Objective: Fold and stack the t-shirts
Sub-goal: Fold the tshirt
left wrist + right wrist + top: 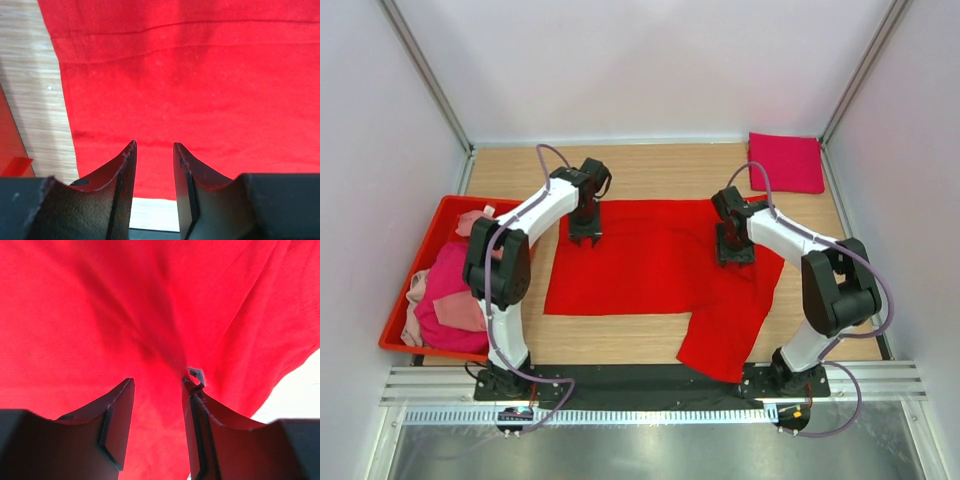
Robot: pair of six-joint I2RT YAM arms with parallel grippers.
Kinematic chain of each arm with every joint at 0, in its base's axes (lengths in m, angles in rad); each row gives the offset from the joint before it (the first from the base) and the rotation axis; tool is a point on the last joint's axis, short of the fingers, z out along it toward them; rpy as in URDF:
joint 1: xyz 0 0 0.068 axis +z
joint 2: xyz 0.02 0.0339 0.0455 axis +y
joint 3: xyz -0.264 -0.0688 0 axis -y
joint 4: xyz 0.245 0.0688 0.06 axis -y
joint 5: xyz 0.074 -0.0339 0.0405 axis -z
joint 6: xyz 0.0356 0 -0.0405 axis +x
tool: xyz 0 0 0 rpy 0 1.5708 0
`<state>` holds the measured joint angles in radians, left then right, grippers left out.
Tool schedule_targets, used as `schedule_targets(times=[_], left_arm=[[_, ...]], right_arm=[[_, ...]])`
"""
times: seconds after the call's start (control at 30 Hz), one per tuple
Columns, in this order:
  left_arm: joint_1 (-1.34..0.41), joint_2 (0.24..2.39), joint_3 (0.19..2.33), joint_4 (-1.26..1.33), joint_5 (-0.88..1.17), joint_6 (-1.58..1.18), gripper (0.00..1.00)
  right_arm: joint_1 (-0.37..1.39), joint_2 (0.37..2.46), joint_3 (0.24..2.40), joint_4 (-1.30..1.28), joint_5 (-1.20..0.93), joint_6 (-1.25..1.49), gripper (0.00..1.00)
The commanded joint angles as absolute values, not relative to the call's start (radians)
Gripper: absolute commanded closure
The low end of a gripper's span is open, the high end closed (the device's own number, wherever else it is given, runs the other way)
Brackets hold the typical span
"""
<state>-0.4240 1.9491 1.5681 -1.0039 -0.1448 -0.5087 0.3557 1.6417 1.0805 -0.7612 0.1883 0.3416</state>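
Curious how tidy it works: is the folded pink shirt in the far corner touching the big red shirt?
Apart. The top view shows a strip of bare table between the folded shirt and the red shirt.

The top view looks steeply down from above and behind the robot and takes in the whole pale wooden worktop [650, 165]. Each wrist view looks along its own jaws, very close over the bright red cotton t-shirt [650, 265]. The left wrist view also shows wood at frame left. All three views share that shirt.
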Motion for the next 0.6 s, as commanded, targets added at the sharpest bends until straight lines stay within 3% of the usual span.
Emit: schedule_targets(times=[0.0,0.43,0.57], left_arm=[[-0.431,1.875,1.552,-0.983,-0.132,-0.526,0.64],[-0.457,1.818,1.486,-0.982,-0.144,-0.549,0.64],[-0.457,1.801,1.46,-0.973,-0.149,-0.552,0.64]], right_arm=[[0.341,1.672,1.124,-0.707,0.288,0.333,0.52],[0.224,1.885,1.347,-0.712,0.362,0.311,0.56],[0.241,1.853,1.385,-0.752,0.387,0.29,0.57]])
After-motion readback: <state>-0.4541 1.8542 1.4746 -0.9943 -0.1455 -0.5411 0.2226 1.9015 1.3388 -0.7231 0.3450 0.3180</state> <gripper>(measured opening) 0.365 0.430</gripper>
